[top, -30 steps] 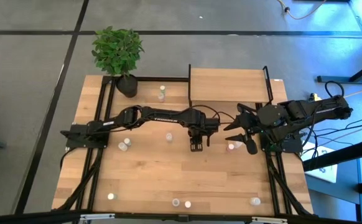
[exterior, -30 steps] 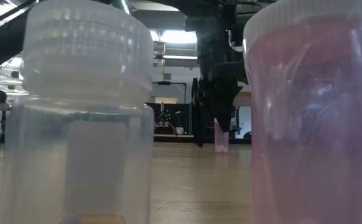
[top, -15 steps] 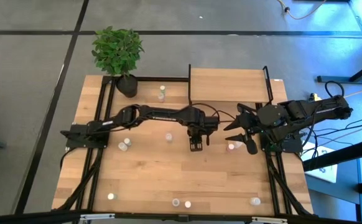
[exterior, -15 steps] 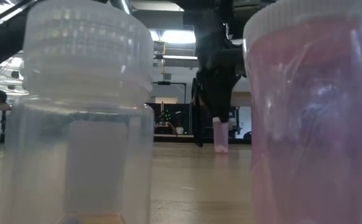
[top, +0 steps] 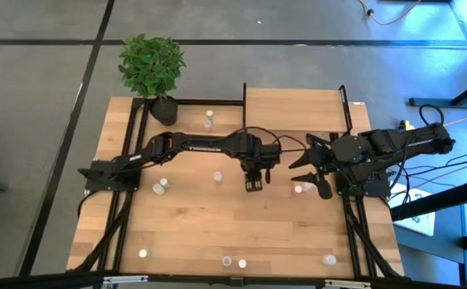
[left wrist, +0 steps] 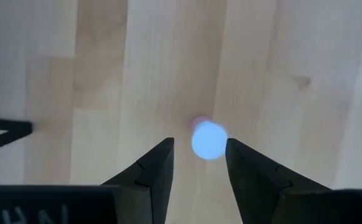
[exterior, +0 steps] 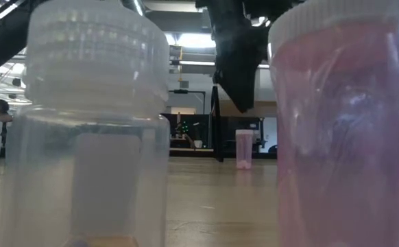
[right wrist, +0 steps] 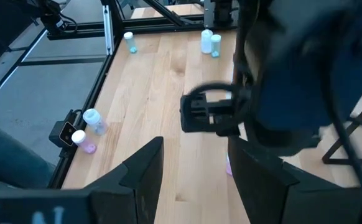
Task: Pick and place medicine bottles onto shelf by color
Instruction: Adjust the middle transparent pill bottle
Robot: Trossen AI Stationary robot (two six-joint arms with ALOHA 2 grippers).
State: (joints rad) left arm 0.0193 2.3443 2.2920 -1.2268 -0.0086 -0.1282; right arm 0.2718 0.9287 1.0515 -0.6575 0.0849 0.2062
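Note:
A pink medicine bottle [exterior: 243,149] stands upright on its base on the table, mid-table. My left gripper [exterior: 237,103] hangs open just above it and points down. In the left wrist view the bottle's round cap [left wrist: 209,140] shows past the parted fingers of my left gripper [left wrist: 198,143]. In the high view my left gripper [top: 253,185] hides this bottle. My right gripper [top: 304,163] waits open at the table's right, above another bottle [top: 299,189]. The shelf [top: 294,110] stands at the far edge.
Loose bottles stand about the table, two each at far [top: 208,120] and left [top: 161,186], one at middle, and several along the near edge [top: 233,262]. Two of them loom close to the low camera [exterior: 90,123]. A potted plant [top: 152,68] sits at the far left corner.
My left gripper has risen straight up from around the pink bottle and now hangs clear above its cap. The bottle has stayed upright in the same spot on the table.

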